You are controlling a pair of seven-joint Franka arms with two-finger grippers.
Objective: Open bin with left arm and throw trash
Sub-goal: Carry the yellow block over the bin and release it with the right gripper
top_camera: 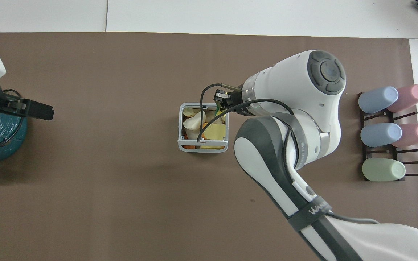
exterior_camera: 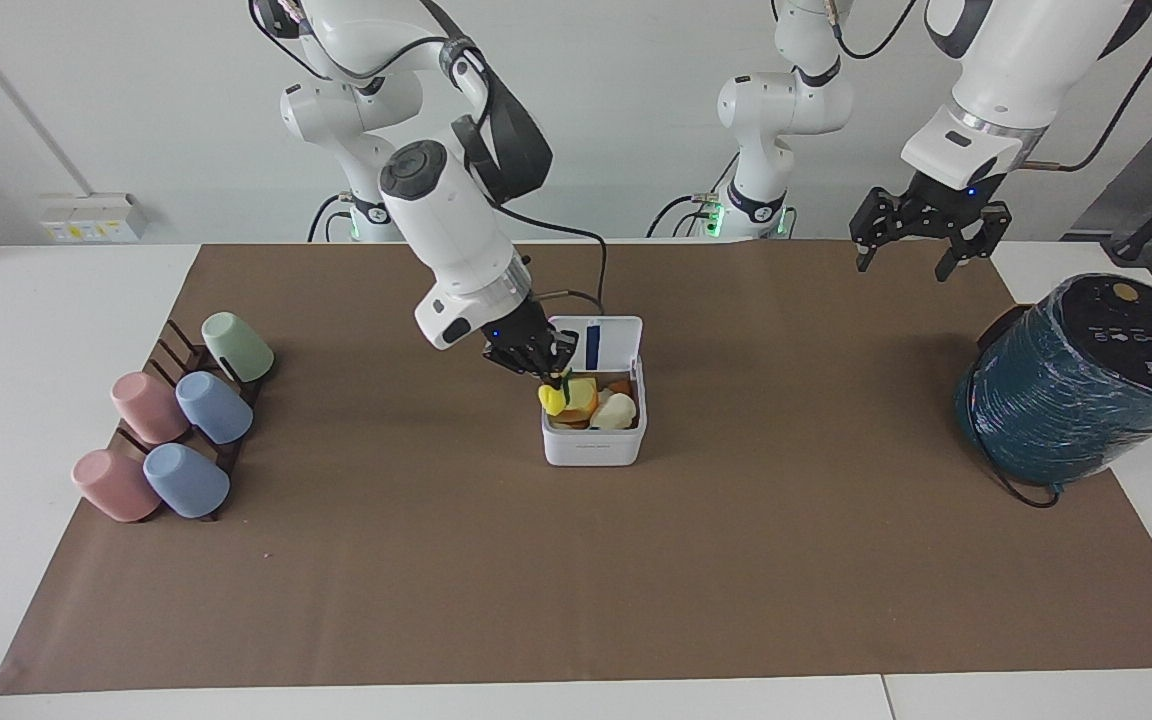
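Fingers of your right gripper (exterior_camera: pixel 558 385) pinch one small yellow scrap (exterior_camera: pixel 551 398), hanging over the open bin (exterior_camera: pixel 593 442). Your left gripper (exterior_camera: pixel 914 250) waits with fingers wide above the table's left end, near the one teal cylinder (exterior_camera: pixel 1076 385). You have one bin: white, cube-like, mid-table, lid (exterior_camera: pixel 595 343) upright, holding yellow, cream and orange pieces. Five cups (exterior_camera: pixel 179 418) lie on a rack at the right arm's end.

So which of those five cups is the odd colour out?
The green cup, the one nearest the robots on the rack. The other four come as two pink and two blue.
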